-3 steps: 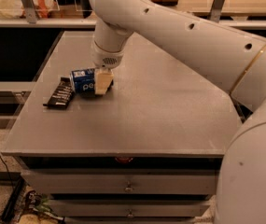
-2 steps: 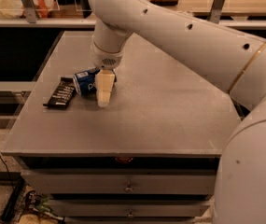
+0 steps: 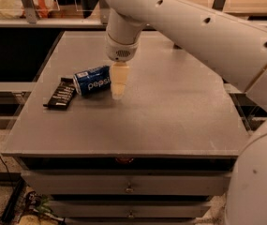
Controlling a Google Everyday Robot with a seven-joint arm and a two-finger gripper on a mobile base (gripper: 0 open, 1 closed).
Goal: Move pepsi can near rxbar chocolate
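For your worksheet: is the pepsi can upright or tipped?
Tipped: the pepsi can lies on its side on the table, gripper just beside it.

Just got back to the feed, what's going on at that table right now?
The robot's one arm reaches down over the grey table, with its pincer low beside one end of the pepsi can. The can lies on its side, and its other end is right next to the rxbar chocolate, which lies flat on the table. I cannot tell whether the pincer touches the can. The can already looks to be near the bar.
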